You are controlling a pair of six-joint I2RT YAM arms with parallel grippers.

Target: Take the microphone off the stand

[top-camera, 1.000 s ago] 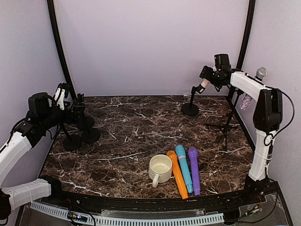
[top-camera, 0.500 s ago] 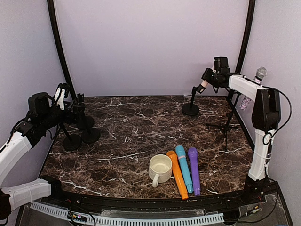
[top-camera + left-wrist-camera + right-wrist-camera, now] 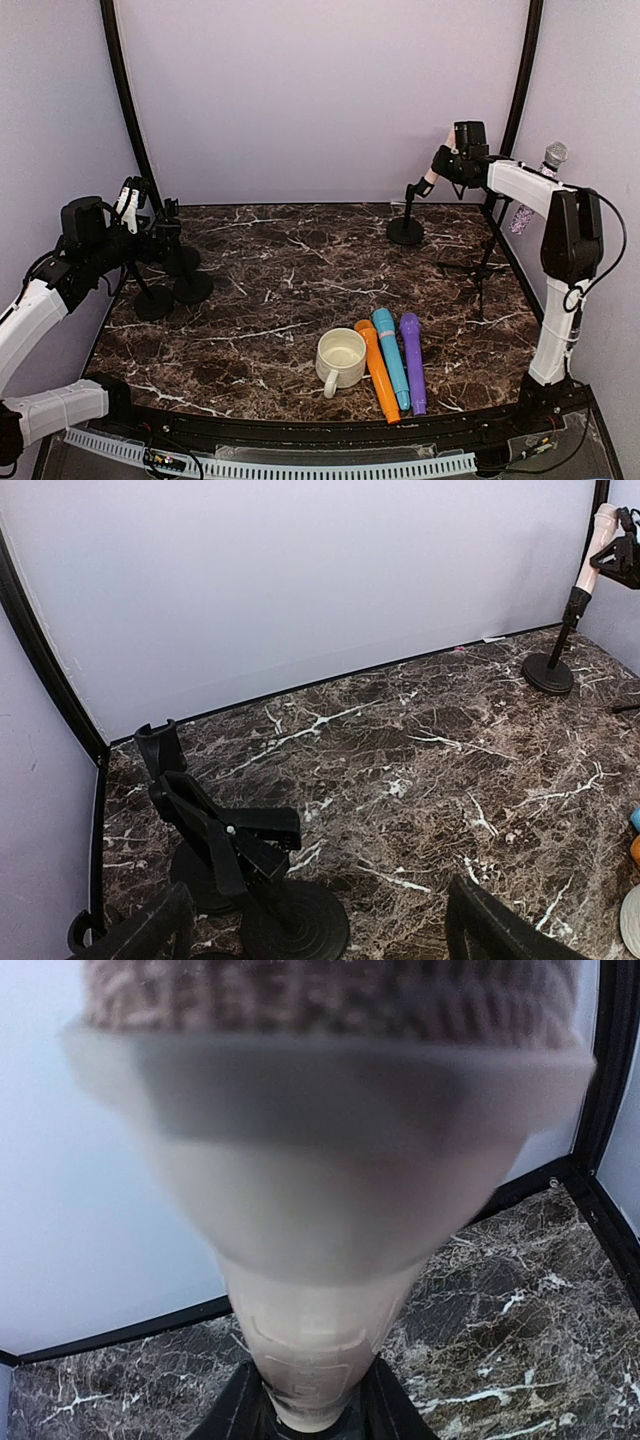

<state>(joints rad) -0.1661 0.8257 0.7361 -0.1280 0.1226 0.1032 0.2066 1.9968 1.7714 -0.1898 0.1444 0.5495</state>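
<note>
A pale pink microphone [image 3: 431, 180] sits tilted in the clip of a black round-based stand [image 3: 405, 231] at the back right. My right gripper [image 3: 451, 160] is up at the microphone's upper part. In the right wrist view the microphone [image 3: 310, 1290] fills the frame, and dark fingers [image 3: 226, 1412] press its lower body from both sides, so the right gripper [image 3: 308, 1405] is shut on it. From the left wrist the microphone [image 3: 598, 542] still shows above its stand [image 3: 548, 670]. My left gripper [image 3: 320, 905] hangs open over the far left, holding nothing.
Empty black clip stands [image 3: 176, 272] cluster at the left, right below the left gripper [image 3: 225, 830]. A cream mug [image 3: 341, 358] and orange [image 3: 377, 372], blue [image 3: 392, 356] and purple [image 3: 412, 362] microphones lie at the front. A tripod [image 3: 480, 266] with a silver microphone [image 3: 553, 156] stands at the right edge.
The right gripper's jaws have closed from wide open onto the pink microphone, whose top now shows above the gripper. The left arm has stayed still.
</note>
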